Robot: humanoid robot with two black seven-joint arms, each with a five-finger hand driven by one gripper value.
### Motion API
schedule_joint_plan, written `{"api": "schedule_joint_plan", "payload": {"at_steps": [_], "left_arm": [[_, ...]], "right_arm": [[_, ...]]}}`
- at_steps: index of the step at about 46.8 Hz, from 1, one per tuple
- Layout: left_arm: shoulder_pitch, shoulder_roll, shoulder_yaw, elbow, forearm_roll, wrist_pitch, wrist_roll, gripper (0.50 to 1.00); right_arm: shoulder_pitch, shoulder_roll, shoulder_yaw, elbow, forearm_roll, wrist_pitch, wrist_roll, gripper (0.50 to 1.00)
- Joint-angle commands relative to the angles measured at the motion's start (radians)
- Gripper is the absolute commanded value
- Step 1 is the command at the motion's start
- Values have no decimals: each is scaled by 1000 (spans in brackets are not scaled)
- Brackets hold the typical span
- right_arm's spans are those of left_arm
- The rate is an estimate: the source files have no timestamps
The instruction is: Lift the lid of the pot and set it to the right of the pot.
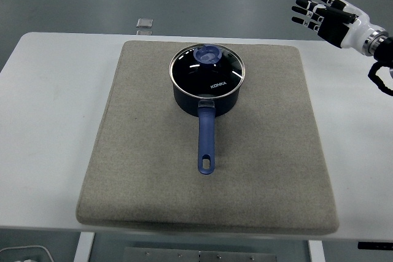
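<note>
Desk: white, carrying one grey mat.
Pot: one, dark blue, on the mat's far half, handle pointing at the near edge.
Lid: one, glass, seated on the pot, blue knob uppermost.
Right hand: raised beyond the desk's far right corner, well apart from the pot, fingers spread and empty; forearm cut off by the frame.
Far floor: small pale square object, hard to identify.
</note>
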Motion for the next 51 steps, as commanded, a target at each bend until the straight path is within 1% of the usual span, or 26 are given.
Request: {"api": "schedule_joint_plan", "payload": {"at_steps": [1,29,51], "left_arm": [[0,0,0,2,0,2,1,1000],[0,0,2,9,0,5,-1,1000],[0,0,2,10,0,5,1,1000]], "right_arm": [[0,1,1,0,0,0,0,911],[6,-2,-3,0,-17,-8,1,913],[8,1,-7,2,-17,0,5,911]]}}
